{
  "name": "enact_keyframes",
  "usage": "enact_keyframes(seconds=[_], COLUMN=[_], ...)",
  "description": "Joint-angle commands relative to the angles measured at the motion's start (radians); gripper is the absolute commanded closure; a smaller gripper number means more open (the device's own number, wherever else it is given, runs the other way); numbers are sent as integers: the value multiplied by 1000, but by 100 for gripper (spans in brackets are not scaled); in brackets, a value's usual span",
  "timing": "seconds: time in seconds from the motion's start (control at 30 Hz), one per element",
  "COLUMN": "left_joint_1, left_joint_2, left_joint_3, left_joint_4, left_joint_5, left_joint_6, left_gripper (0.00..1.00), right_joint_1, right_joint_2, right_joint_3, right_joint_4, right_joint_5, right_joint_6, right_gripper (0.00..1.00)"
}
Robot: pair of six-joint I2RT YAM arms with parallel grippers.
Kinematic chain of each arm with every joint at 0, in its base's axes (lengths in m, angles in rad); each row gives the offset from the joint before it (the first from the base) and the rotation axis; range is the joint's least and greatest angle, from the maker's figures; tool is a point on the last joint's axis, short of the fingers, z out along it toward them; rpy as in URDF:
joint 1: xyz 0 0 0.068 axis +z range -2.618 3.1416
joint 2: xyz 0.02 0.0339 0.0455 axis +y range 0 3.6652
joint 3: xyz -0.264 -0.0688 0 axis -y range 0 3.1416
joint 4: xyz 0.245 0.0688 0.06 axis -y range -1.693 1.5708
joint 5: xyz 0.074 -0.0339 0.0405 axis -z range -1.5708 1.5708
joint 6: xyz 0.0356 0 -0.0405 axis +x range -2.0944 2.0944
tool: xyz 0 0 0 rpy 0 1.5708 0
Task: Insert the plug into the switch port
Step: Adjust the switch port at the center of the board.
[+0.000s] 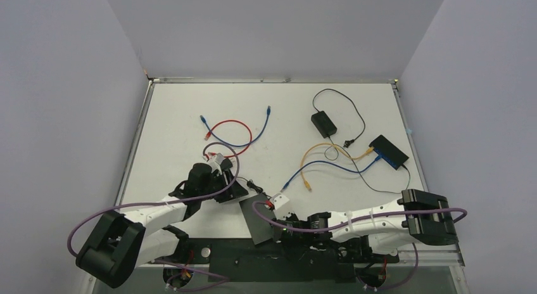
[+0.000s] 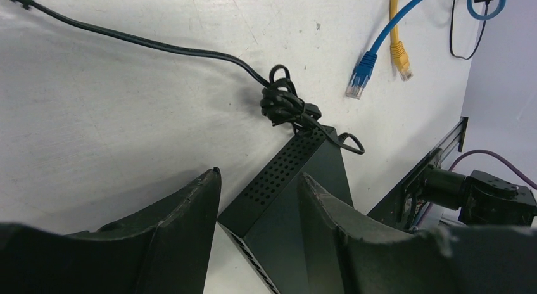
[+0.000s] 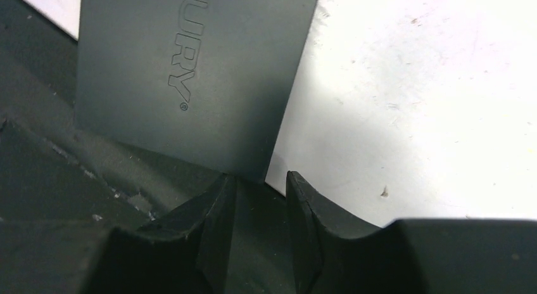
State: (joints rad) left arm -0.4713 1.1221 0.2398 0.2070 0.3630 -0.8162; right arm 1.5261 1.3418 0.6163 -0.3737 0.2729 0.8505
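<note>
The black switch (image 1: 256, 224) lies skewed at the table's near edge, between my two grippers. In the left wrist view its vented side (image 2: 278, 167) and one corner sit between the fingers of my left gripper (image 2: 259, 177), whose jaws stand apart. My left gripper (image 1: 242, 194) is at the switch's far left. My right gripper (image 1: 272, 211) is at its right corner. The right gripper (image 3: 259, 178) shows a narrow gap, with the corner of the switch's lettered top (image 3: 190, 72) just at the fingertips. A loose blue plug (image 2: 360, 78) and yellow plug (image 2: 401, 59) lie beyond, held by neither gripper.
A knotted black cable (image 2: 282, 104) lies against the switch's far end. At the right sit a second black box (image 1: 389, 151) with cables in it and a power adapter (image 1: 323, 123). Red cable (image 1: 231, 124) and blue cable (image 1: 263, 120) lie farther back. A black base plate (image 1: 272, 265) runs along the near edge.
</note>
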Motion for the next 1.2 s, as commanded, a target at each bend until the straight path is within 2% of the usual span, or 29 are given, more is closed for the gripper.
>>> enact_keyframes(seconds=[0.0, 0.47, 0.67, 0.87, 1.0, 1.17], left_joint_1=[-4, -53, -77, -89, -95, -105], left_joint_2=[24, 92, 63, -35, -162, -351], left_joint_3=[-14, -25, -51, -98, -137, -183], left_joint_4=[97, 153, 153, 115, 51, -31], left_joint_5=[49, 80, 71, 48, 13, -31], left_joint_6=[28, 33, 10, -35, -73, -138], left_gripper=[55, 59, 60, 61, 61, 62], right_joint_1=[-44, -208, -319, -444, -464, -464], right_joint_2=[3, 78, 144, 248, 377, 509], right_joint_3=[30, 66, 129, 245, 363, 524], right_joint_4=[30, 100, 154, 204, 202, 190], right_joint_5=[70, 117, 74, -28, -99, -215], right_joint_6=[18, -28, -99, -211, -316, -371], right_gripper=[69, 69, 68, 68, 68, 68])
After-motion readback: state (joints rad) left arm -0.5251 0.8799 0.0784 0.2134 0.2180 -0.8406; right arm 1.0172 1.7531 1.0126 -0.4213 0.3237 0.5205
